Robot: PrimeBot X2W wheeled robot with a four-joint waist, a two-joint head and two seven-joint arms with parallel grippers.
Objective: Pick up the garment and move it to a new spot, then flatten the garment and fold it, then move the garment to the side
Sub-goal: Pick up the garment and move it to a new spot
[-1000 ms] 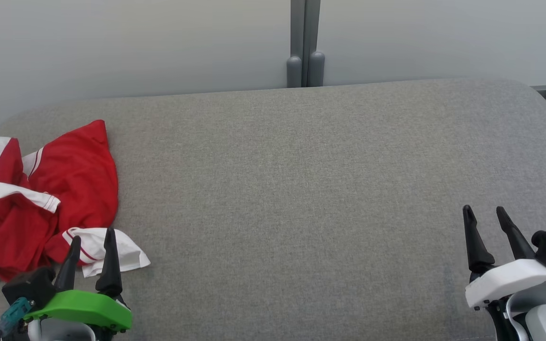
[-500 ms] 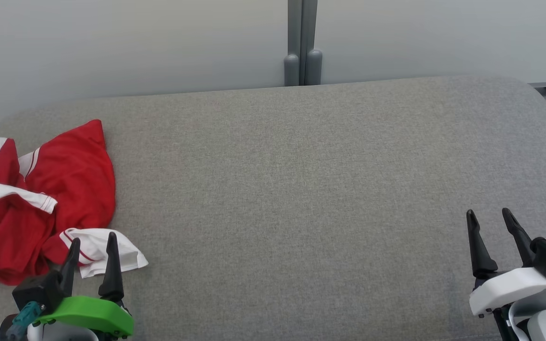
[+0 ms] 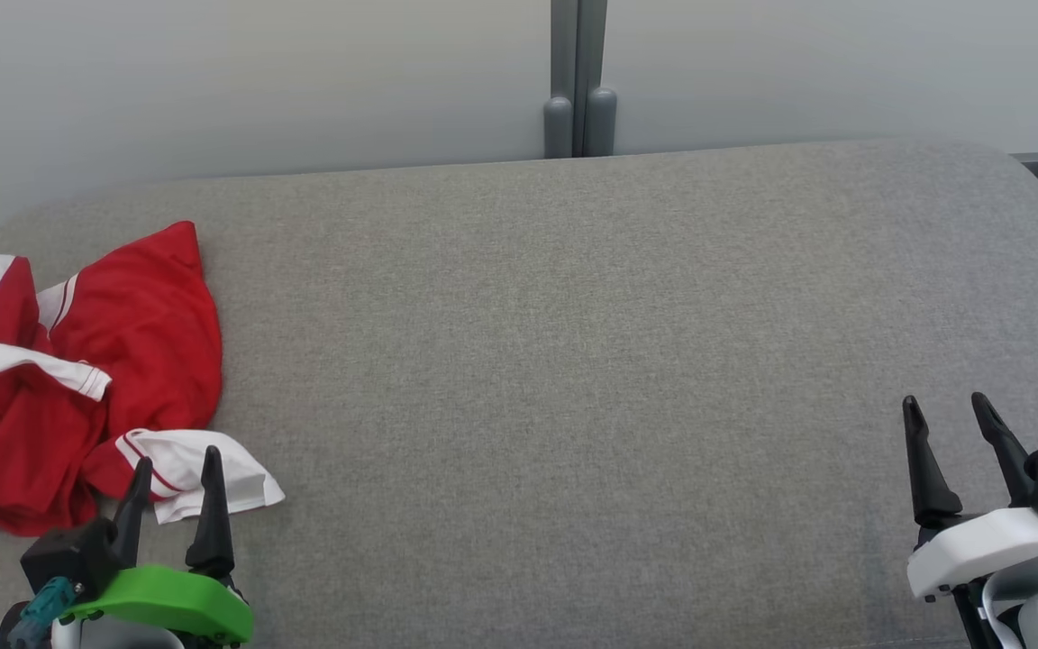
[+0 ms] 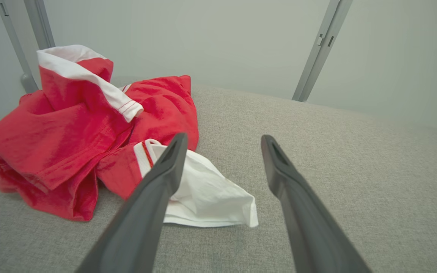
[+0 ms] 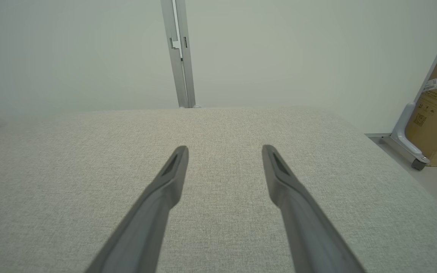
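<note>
The red-and-white garment (image 3: 141, 342) lies crumpled at the left end of the grey tabletop (image 3: 573, 361), the heap running far-to-near and a white flap pointing rightward. The left end effector (image 3: 177, 456), fingers spread wide, sits by that flap. The right end effector (image 3: 944, 399), likewise wide, is well apart.

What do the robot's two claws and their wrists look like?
Both have two long, dark, tapered fingers. The left claw sits on a green cover, with a black block and a teal connector beside it. The right claw has a white cover.

bright, even, soft-shadowed, sharp
</note>
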